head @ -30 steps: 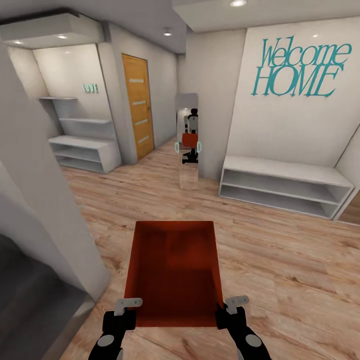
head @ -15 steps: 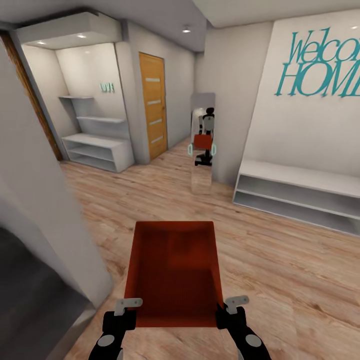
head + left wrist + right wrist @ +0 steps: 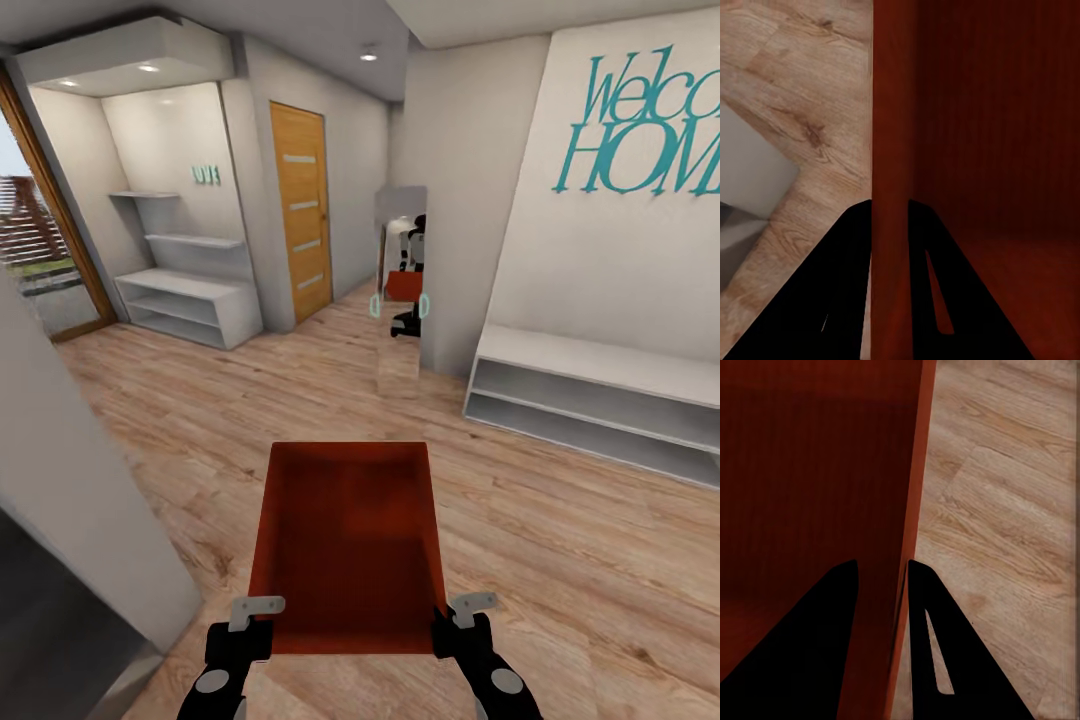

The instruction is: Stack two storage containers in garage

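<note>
One orange-red storage container (image 3: 345,545) is held level in front of me over light wood-plank flooring, open top up and nothing inside. My left gripper (image 3: 255,625) is shut on its near left wall and my right gripper (image 3: 457,620) on its near right wall. In the left wrist view the left gripper (image 3: 891,217) straddles the thin red wall (image 3: 889,135), one dark finger on each side. The right wrist view has the right gripper (image 3: 881,574) clamped the same way on the other wall (image 3: 907,510).
A white wall corner (image 3: 80,480) juts in close at my left, with a dark grey surface (image 3: 50,640) behind it. Ahead are a tall mirror (image 3: 400,330), a wooden door (image 3: 300,210), white shelves (image 3: 190,300) and a low white bench shelf (image 3: 600,400). A glass door (image 3: 40,250) is far left.
The whole picture has shifted, so the camera has moved: the hallway slid right and the glass door at the left came into view. The container and both grippers keep their hold.
</note>
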You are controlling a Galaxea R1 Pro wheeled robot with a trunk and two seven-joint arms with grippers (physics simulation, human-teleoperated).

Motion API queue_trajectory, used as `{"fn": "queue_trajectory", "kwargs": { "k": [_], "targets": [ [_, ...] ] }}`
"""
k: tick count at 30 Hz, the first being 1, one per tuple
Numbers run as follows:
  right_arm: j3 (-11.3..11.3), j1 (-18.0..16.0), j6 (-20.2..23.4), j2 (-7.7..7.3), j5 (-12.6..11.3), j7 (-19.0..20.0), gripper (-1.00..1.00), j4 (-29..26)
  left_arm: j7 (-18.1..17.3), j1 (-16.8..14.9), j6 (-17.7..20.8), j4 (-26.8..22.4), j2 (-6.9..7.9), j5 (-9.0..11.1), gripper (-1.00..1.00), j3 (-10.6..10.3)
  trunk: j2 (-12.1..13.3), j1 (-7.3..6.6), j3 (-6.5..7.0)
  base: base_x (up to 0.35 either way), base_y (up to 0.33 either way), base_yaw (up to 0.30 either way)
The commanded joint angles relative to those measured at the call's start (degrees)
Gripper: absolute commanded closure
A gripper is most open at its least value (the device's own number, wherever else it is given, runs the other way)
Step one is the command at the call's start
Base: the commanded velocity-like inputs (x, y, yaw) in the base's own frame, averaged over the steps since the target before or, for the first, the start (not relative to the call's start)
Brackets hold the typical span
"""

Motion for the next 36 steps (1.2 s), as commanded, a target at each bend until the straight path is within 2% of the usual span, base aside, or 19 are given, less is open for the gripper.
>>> {"fn": "queue_trajectory", "kwargs": {
  "k": [1, 7, 28, 36],
  "targets": [
    [0.01, -0.03, 0.35, 0.01, 0.38, 0.31, 1.00, -0.20, 0.56, -0.04, 0.57, -0.14, 0.00, -0.97, 1.00, 1.81, -0.12, 0.06, -0.12, 0.307, -0.196, 0.000],
    [0.01, 0.00, 0.35, 0.01, 0.38, 0.31, 1.00, -0.20, 0.55, -0.01, 0.55, -0.16, 0.00, -0.97, 1.00, 1.81, -0.12, 0.06, -0.12, 0.318, -0.111, 0.000],
    [0.01, 0.02, 0.33, 0.01, 0.38, 0.31, 1.00, -0.20, 0.38, -0.02, 0.57, -0.14, 0.01, -0.97, 1.00, 1.81, -0.12, 0.06, -0.12, 0.329, -0.003, 0.000],
    [0.01, 0.03, 0.34, 0.01, 0.38, 0.31, 1.00, -0.20, 0.12, -0.02, 0.56, -0.14, 0.08, -0.97, 1.00, 1.81, -0.12, 0.06, -0.12, 0.321, 0.120, 0.000]
  ]
}}
